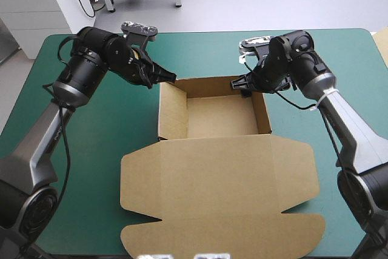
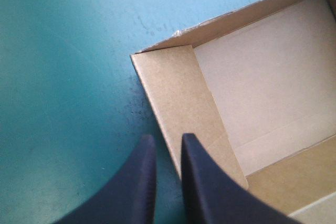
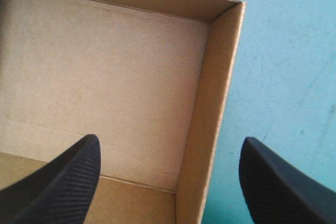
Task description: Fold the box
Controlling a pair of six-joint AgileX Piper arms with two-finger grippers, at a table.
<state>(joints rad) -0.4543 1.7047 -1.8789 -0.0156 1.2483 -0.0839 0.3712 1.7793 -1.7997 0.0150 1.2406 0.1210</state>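
Box point(image 1: 218, 116) of brown board, walls point(image 1: 172, 112) upright, lid point(image 1: 218, 192) flat; left hand point(image 2: 167, 137) nearly pressed together, right hand point(image 3: 170, 139) spread

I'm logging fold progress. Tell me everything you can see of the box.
The box is brown board, an open tray: four walls raised, floor bare. Its lid lies flat toward the near edge, flaps spread. It rests mid-table on the teal-green cover. The left gripper, shut, and right gripper, open, hover by its far corners; contact is unclear.

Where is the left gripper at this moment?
In the high view, the left gripper is by the box's far left corner, across from the right gripper.
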